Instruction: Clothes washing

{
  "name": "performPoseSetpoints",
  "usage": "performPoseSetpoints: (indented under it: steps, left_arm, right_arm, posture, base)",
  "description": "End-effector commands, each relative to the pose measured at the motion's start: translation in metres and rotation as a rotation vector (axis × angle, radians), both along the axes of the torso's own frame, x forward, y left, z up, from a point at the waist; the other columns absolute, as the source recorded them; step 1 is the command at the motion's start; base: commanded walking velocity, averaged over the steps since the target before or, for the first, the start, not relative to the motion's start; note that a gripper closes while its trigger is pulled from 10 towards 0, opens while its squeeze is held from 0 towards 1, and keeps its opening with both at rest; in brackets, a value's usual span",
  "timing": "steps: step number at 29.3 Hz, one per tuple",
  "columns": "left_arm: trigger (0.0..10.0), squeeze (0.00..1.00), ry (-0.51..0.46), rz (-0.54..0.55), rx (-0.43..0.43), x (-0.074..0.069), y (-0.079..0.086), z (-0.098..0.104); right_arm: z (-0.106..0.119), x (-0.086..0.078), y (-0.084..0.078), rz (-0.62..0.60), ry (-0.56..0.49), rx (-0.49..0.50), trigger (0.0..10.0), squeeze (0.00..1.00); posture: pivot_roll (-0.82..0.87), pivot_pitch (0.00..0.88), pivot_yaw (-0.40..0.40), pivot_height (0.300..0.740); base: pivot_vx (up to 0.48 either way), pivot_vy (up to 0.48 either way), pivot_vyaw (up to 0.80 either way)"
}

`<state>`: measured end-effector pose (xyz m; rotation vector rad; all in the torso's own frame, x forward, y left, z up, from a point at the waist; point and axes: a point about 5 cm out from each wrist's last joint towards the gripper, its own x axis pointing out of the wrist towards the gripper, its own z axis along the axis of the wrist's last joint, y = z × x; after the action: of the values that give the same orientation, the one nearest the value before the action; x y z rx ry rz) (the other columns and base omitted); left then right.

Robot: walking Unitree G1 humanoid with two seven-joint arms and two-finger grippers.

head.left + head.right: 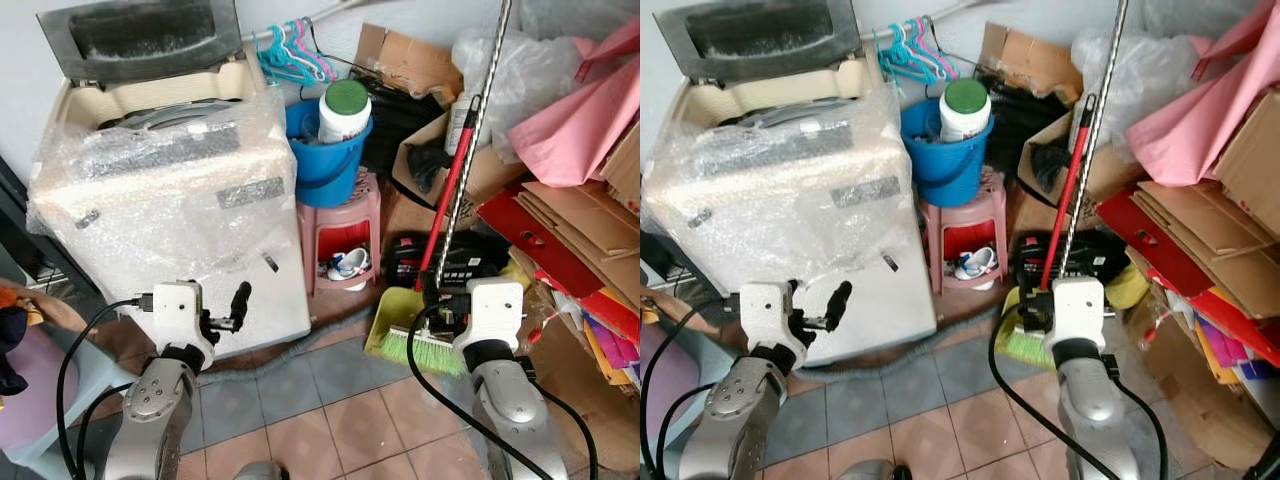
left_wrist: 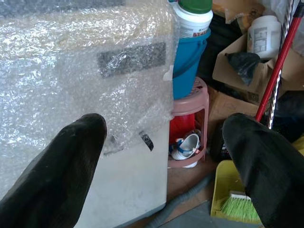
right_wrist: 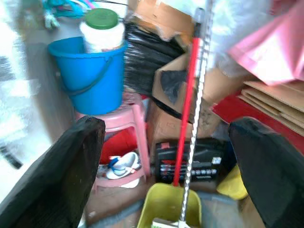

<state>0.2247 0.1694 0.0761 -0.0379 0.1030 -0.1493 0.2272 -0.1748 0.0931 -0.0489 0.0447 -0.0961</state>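
A top-loading washing machine [image 1: 180, 200] wrapped in bubble wrap stands at the left with its lid [image 1: 140, 35] raised. My left gripper [image 1: 232, 310] is open, low in front of the machine's lower right corner and not touching it. In the left wrist view its fingers [image 2: 57, 171] frame the bubble-wrapped front. My right gripper [image 1: 438, 305] is open too, held beside the red broom handle [image 1: 448, 200] with nothing between its fingers [image 3: 61, 175]. A bit of dark and orange cloth [image 1: 10, 335] shows at the far left edge.
A blue bucket [image 1: 320, 150] holding a white green-lidded jar [image 1: 343, 110] sits on a pink stool [image 1: 340, 225] right of the machine. A green broom and yellow dustpan [image 1: 400, 335], a grey hose [image 1: 300, 350], cardboard [image 1: 570, 230] and bags crowd the right. Tiled floor lies between my arms.
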Motion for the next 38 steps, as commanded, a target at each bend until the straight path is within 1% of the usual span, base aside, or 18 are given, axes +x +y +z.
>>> performPoseSetpoints:
  steps: [1, 2, 4, 5, 9, 14, 16, 17, 18, 21, 24, 25, 30, 32, 33, 35, 36, 38]
  left_arm:
    - [10.0, 0.0, -0.039, 0.014, 0.015, 0.0, 0.004, 0.007]
    - [10.0, 0.0, -0.033, 0.02, 0.031, 0.0, 0.004, 0.007]
    - [10.0, 0.0, -0.015, 0.028, 0.062, 0.002, 0.004, 0.006]
    - [10.0, 0.0, -0.024, 0.023, 0.058, 0.002, 0.004, 0.008]
    - [10.0, 0.0, 0.013, 0.049, 0.074, 0.0, 0.006, 0.003]
    - [10.0, 0.0, -0.005, 0.051, 0.084, 0.001, 0.007, 0.006]
    - [10.0, 0.0, -0.01, 0.088, 0.087, 0.003, 0.009, 0.008]
    - [10.0, 0.0, 0.008, 0.12, 0.114, 0.007, 0.011, 0.008]
    - [10.0, 0.0, 0.024, 0.121, 0.109, 0.01, 0.009, 0.008]
    - [10.0, 0.0, 0.025, 0.073, 0.096, 0.011, 0.005, 0.008]
    - [10.0, 0.0, 0.032, 0.081, 0.076, 0.015, 0.002, 0.007]
    - [10.0, 0.0, 0.025, 0.068, 0.088, 0.016, 0.0, 0.007]
    - [10.0, 0.0, 0.066, 0.068, 0.078, 0.014, -0.005, 0.002]
    - [10.0, 0.0, 0.055, 0.064, 0.069, 0.011, -0.008, 0.005]
    - [10.0, 0.0, 0.053, 0.061, 0.064, 0.01, -0.008, 0.005]
    - [10.0, 0.0, 0.052, 0.061, 0.063, 0.008, -0.006, 0.005]
    - [10.0, 0.0, 0.062, 0.036, 0.053, 0.006, -0.007, 0.002]
    - [10.0, 0.0, 0.063, 0.031, 0.056, 0.005, -0.007, 0.002]
  right_arm:
    - [0.003, -0.002, -0.013, -0.06, -0.006, -0.007, 10.0, 0.0]
    - [0.004, -0.004, -0.015, -0.054, -0.005, -0.037, 10.0, 0.0]
    - [0.005, -0.005, -0.014, 0.003, -0.013, -0.051, 10.0, 0.0]
    - [0.005, -0.005, -0.013, 0.012, -0.01, -0.072, 10.0, 0.0]
    - [0.008, 0.004, -0.005, 0.049, -0.026, -0.057, 10.0, 0.0]
    - [0.008, 0.006, -0.004, 0.039, -0.033, -0.042, 10.0, 0.0]
    - [0.008, 0.007, -0.003, 0.042, -0.031, -0.043, 10.0, 0.0]
    - [0.008, 0.007, -0.003, 0.047, -0.033, -0.046, 10.0, 0.0]
    - [0.009, 0.008, -0.003, 0.047, -0.035, -0.043, 10.0, 0.0]
    - [0.009, 0.009, -0.004, 0.043, -0.035, -0.025, 10.0, 0.0]
    - [0.01, 0.012, -0.006, 0.013, -0.046, -0.01, 10.0, 0.0]
    - [0.01, 0.012, -0.006, 0.008, -0.045, -0.012, 10.0, 0.0]
    - [-0.002, 0.005, -0.007, -0.026, 0.019, 0.044, 10.0, 0.0]
    - [-0.005, 0.003, -0.002, -0.002, 0.048, 0.028, 10.0, 0.0]
    - [-0.004, 0.006, 0.002, 0.011, 0.052, -0.012, 10.0, 0.0]
    - [-0.003, 0.008, 0.008, 0.041, 0.045, -0.052, 10.0, 0.0]
    - [0.002, 0.01, 0.014, 0.095, 0.008, 0.02, 10.0, 0.0]
    - [0.004, 0.011, 0.015, 0.1, -0.011, 0.025, 10.0, 0.0]
  posture:
    - [-0.1, 0.0, 0.073, 0.74]
    - [-0.1, 0.0, 0.065, 0.74]
    - [-0.08, 0.0, 0.049, 0.74]
    - [-0.08, 0.0, 0.047, 0.74]
    - [-0.07, 0.0, 0.046, 0.74]
    - [-0.06, 0.0, 0.053, 0.74]
    - [-0.06, 0.0, 0.053, 0.74]
    - [-0.06, 0.0, 0.054, 0.74]
    - [-0.06, 0.0, 0.052, 0.74]
    - [-0.06, 0.0, 0.052, 0.74]
    - [-0.06, 0.0, 0.055, 0.74]
    - [-0.06, 0.0, 0.054, 0.74]
    - [-0.04, 0.0, 0.048, 0.74]
    - [-0.03, 0.0, 0.027, 0.74]
    - [-0.04, 0.0, 0.015, 0.74]
    - [-0.04, 0.0, 0.024, 0.74]
    - [-0.03, 0.0, 0.034, 0.74]
    - [-0.03, 0.0, 0.036, 0.74]
  base:
    - [0.0, 0.0, 0.0]
    - [0.0, 0.0, 0.0]
    - [0.0, 0.0, 0.0]
    - [0.0, 0.0, 0.0]
    - [0.0, 0.0, 0.8]
    - [0.0, 0.0, 0.8]
    - [0.0, 0.0, 0.8]
    - [0.0, 0.0, 0.8]
    - [0.0, 0.0, 0.8]
    - [0.0, 0.0, 0.0]
    - [0.0, 0.0, 0.0]
    - [0.0, 0.0, 0.0]
    - [0.0, 0.063, 0.0]
    - [0.0, 0.48, 0.0]
    - [0.0, 0.48, 0.0]
    - [0.0, 0.48, 0.0]
    - [0.0, 0.48, 0.0]
    - [0.0, 0.48, 0.0]
